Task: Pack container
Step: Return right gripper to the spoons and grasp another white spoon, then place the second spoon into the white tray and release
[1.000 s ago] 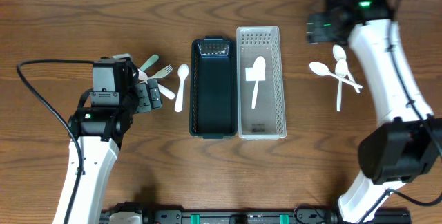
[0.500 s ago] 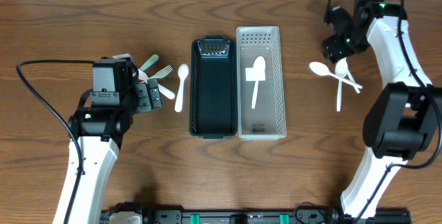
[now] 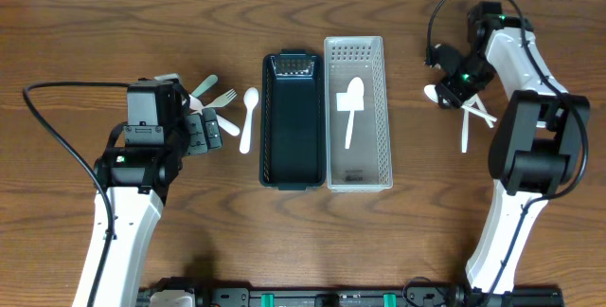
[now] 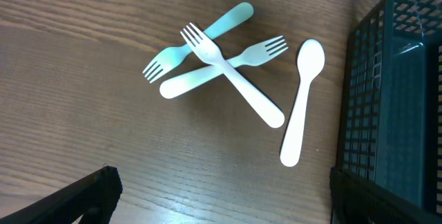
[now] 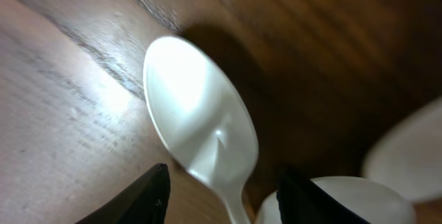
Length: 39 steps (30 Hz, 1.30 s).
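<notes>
On the left, our left pincer (image 4: 222, 182) hangs spread wide above the tabletop (image 3: 95, 42), gripping nothing. Three forks (image 4: 214, 61) lie crossed just ahead of it, and a loose spoon (image 4: 302, 103) rests beside them, its handle running roughly parallel to the wall of the dark basket (image 3: 290, 122). That basket looks empty. The pale basket (image 3: 379, 170) touching its right side holds a packed spoon (image 3: 350, 108), laid lengthwise.

Further right, a small spoon pile (image 3: 466, 108) sits well apart from the baskets, and our right pincer (image 5: 224, 196) is down over it. The jaws are spread, not yet pinching. The nearest spoon (image 5: 200, 127) lies bowl-up with its bowl pointing away from the fingers and its neck running back between them, so the long axis passes through the gap rather than across it. We judge that closing here would catch the thin neck, with another spoon's bowl just beside the right finger and likely to be nudged. The right arm is plainly the nearer one for this pile — the left is nearer the forks.
</notes>
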Available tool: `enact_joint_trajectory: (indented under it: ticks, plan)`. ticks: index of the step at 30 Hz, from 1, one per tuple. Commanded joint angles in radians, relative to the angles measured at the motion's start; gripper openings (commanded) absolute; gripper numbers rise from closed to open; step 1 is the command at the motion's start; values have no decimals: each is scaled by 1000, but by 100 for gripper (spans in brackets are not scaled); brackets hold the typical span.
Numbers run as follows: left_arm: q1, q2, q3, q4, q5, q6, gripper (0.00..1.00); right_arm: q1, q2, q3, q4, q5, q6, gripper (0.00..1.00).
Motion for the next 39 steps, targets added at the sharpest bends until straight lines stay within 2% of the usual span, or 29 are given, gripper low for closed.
enact_joint_trajectory:
  ticks: [1,10,16,19,24,26,29,36,39]
  plan:
    - [4,2,19,0,-5,0,98,10,28,-3,-1,4,7,49]
    - [4,2,19,0,-5,0,98,18,28,-5,-23,8,107,20]
    - [4,2,19,0,-5,0,98,46,-43,24,-42,-35,252,15]
    - [4,2,19,0,-5,-1,98,79,-123,67,-73,-116,370,2]
    - [4,2,19,0,-5,0,98,159,-281,115,-83,-378,613,1]
    - [4,2,19,0,-5,0,98,208,-325,115,-57,-391,732,1]
    - [4,2,19,0,-5,0,98,305,-346,115,-29,-355,860,2]
    - [4,2,19,0,-5,0,98,507,-297,40,9,-113,1243,1]
    - [4,2,19,0,-5,-1,98,548,-286,-16,85,-58,1280,1]
